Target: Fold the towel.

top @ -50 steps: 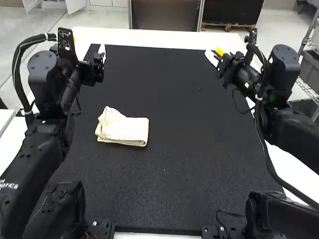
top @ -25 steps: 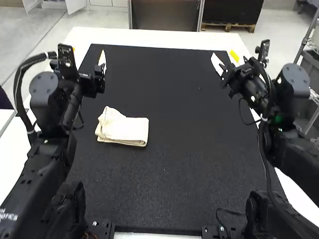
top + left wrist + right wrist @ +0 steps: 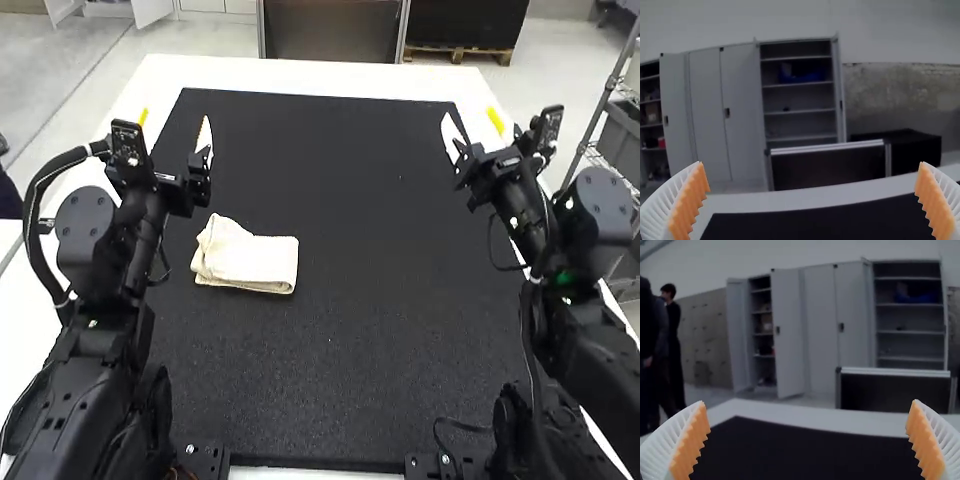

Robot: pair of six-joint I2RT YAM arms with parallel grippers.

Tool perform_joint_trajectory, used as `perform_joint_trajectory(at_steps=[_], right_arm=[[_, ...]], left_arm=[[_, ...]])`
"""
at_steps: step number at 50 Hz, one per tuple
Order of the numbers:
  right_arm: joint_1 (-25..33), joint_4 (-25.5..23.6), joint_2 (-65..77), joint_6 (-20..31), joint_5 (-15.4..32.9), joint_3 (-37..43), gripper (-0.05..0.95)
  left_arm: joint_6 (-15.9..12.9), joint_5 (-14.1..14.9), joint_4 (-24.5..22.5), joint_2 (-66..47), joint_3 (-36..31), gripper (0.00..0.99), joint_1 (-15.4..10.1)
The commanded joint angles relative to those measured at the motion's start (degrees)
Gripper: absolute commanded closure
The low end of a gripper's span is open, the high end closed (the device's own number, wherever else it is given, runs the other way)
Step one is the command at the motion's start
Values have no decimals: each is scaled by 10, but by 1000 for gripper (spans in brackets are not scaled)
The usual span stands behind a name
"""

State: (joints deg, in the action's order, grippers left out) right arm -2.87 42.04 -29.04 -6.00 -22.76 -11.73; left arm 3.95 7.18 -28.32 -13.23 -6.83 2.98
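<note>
The towel (image 3: 250, 262) lies on the mat (image 3: 330, 350), left of its middle, folded into a small bundle with its left end rumpled; I can't surely count the layers. Farther off, my left gripper (image 3: 175, 115) and right gripper (image 3: 472, 115) are both released, fingers wide apart. Beyond runs the white table (image 3: 300, 76).

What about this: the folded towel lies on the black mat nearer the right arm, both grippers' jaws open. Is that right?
Wrong arm: the high view shows the folded towel nearer the left arm. It is on the black mat, and the left gripper and right gripper are open.
</note>
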Motion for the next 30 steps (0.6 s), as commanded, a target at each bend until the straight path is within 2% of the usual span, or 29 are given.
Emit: perform_joint_trajectory(at_steps=[1,12,30], right_arm=[[7,8,27,18,33,4,-7],[5,31,58,18,45,14,-8],[9,39,101,6,59,18,-7]], left_arm=[[4,-7,-4,23,6,33,-4],[12,-5,-2,66,20,34,-1],[33,6,12,110,42,36,-3]])
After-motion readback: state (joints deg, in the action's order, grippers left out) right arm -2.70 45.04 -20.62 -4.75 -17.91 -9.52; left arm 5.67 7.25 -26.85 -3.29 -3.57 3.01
